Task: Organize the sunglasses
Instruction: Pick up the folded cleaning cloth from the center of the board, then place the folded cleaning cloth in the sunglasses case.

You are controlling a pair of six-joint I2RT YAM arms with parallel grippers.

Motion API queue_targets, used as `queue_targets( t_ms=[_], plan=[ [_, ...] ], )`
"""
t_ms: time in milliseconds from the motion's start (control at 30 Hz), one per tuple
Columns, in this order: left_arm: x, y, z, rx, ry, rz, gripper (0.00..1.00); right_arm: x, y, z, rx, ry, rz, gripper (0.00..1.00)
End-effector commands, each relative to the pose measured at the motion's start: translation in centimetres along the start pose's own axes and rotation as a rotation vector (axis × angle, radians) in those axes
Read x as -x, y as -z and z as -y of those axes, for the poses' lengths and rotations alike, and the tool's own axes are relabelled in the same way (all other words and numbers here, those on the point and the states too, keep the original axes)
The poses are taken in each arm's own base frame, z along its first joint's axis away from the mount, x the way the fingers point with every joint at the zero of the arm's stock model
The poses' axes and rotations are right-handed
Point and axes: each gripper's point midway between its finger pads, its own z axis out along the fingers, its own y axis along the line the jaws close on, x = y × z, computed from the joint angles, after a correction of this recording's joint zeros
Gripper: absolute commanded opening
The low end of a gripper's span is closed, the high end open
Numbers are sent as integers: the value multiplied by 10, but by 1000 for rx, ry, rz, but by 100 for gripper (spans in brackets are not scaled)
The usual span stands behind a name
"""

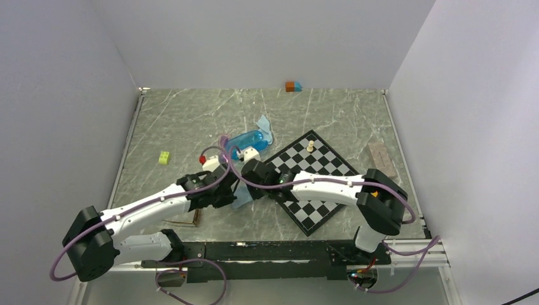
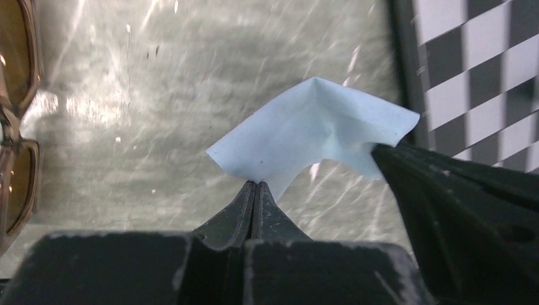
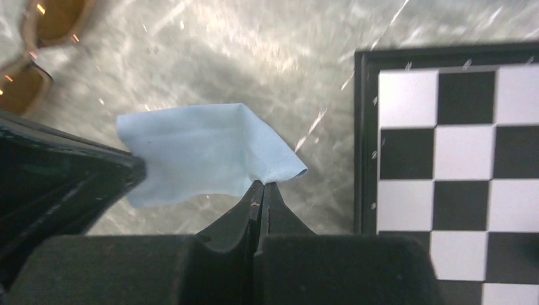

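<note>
A light-blue cloth (image 2: 311, 127) hangs stretched between both grippers just above the table. My left gripper (image 2: 254, 184) is shut on one edge of it. My right gripper (image 3: 262, 184) is shut on a folded corner of the cloth (image 3: 197, 152). In the top view the two grippers, left (image 1: 230, 194) and right (image 1: 249, 190), meet beside the chessboard's left corner. The brown-framed sunglasses (image 1: 184, 221) lie on the table by the left arm, and show at the left edge of the left wrist view (image 2: 16, 114) and at the right wrist view's top left (image 3: 38, 38). I cannot make out the purple pair.
A blue capsule case (image 1: 246, 141) and a second cloth (image 1: 264, 126) lie behind the grippers. The chessboard (image 1: 314, 181) carries a pale piece (image 1: 310, 145). A yellow block (image 1: 164, 157), far blocks (image 1: 293, 86) and a brownish slab (image 1: 382, 159) dot the table.
</note>
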Motion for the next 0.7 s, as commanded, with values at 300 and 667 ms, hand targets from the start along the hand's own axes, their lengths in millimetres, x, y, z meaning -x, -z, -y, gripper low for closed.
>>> queue_targets(
  t_ms=[300, 667],
  plan=[
    [131, 26, 50, -94, 33, 253, 0, 143, 24, 47, 29, 36, 227, 0],
    [170, -6, 76, -107, 14, 174, 0, 169, -12, 87, 18, 77, 159, 0]
  ],
)
